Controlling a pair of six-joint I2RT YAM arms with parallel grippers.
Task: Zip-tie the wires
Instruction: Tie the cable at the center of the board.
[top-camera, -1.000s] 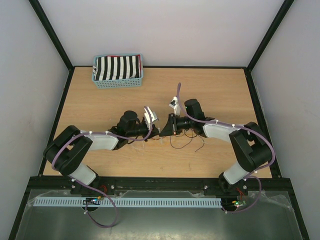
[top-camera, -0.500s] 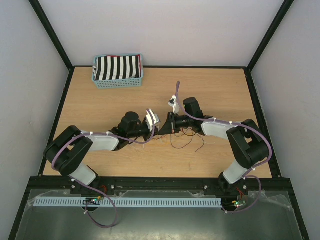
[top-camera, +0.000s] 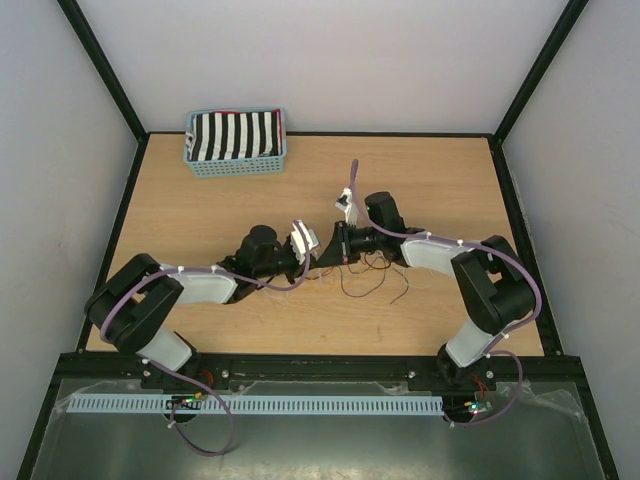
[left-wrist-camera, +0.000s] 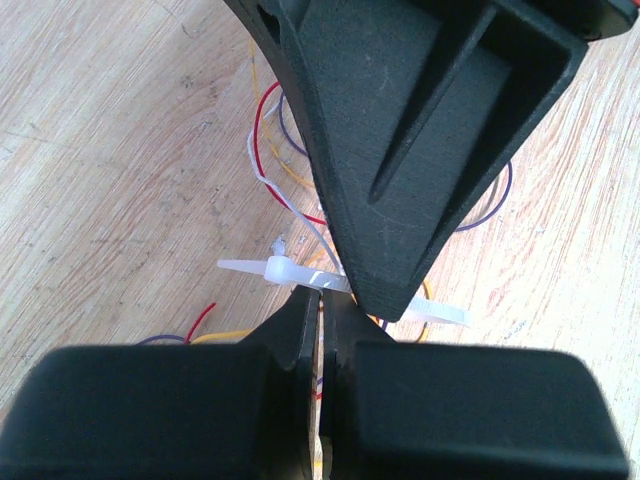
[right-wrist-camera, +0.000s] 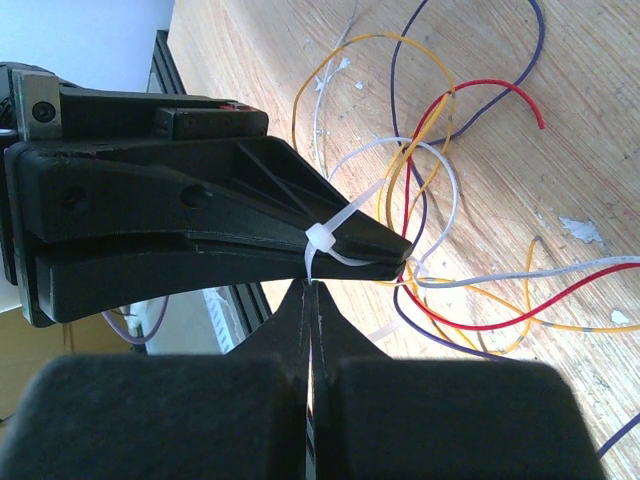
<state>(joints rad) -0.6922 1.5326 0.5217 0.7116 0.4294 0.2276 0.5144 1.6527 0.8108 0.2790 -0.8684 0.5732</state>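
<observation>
This is a robotics lab's test cell. A light wooden surface (top-camera: 250, 320) is boxed in by plain white walls (top-camera: 330, 60) on a black frame (top-camera: 105, 75). The left arm (top-camera: 190, 285) and right arm (top-camera: 450, 262) are bolted to a black rail (top-camera: 320, 368) at its near edge. Purple cables (top-camera: 232, 425) trail over a white slotted cable duct (top-camera: 300, 405) and sheet-metal tray (top-camera: 320, 450). A blue plastic basket (top-camera: 235, 166) of striped cloth stands at the far left.

Wooden table (top-camera: 200, 215): blue basket (top-camera: 238, 167) at far-left corner; thin coloured wires (top-camera: 365, 275) sprawled loose near centre.
</observation>
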